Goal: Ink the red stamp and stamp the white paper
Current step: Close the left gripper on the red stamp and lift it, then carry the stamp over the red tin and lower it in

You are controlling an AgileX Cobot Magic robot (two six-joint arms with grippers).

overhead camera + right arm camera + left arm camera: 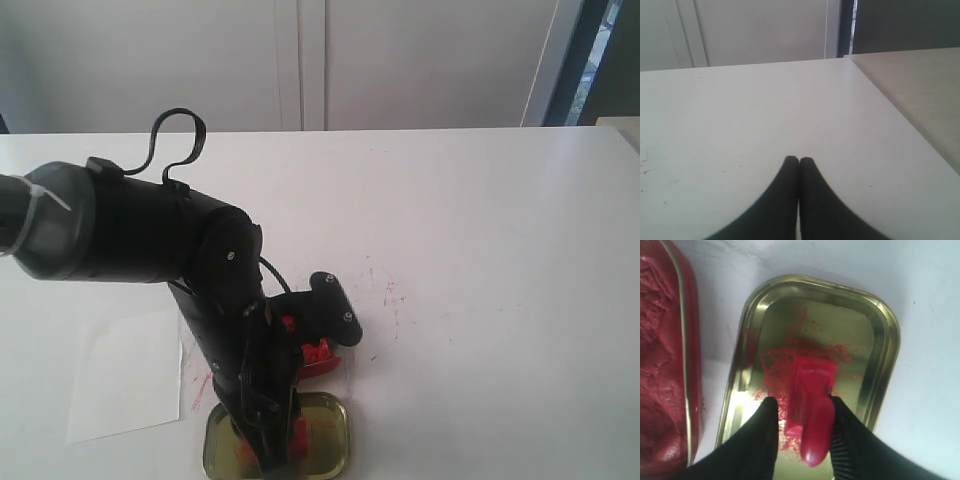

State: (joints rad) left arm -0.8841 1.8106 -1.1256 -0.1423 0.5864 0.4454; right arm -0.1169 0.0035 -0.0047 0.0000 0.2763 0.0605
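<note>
Closing on the small red stamp with square base and knobbed handle (812,390) is the left gripper (803,407), its black fingers still open around the handle. The stamp sits inside the shallow gold metal tray smeared with red (882,335), at the near edge of the table. Its long axis runs roughly upright, tipped a little: base down toward the tray floor, rounded knob up toward the wrist camera. The base looks pressed on or just above the floor; contact cannot be confirmed. The stamping face is hidden, so whether it is inked cannot be told.

Just beside the tray lies the rounded-rectangle tin of red ink (665,365), its surface lumpy. The stamp is not in it.

A little farther, to the left in the exterior view, lies the thin rectangular white paper (125,375), flat, near the tray but not touching it. No stamp mark shows on it; red scribbles mark the white tabletop (480,220) just beside its edge.

Judgement: pickup under way, inking unclear or in hand, carry to the paper and press both left.

Farthest off, the right gripper (799,162) has its fingers pressed together, holding nothing, above bare tabletop, well apart from the work.
</note>
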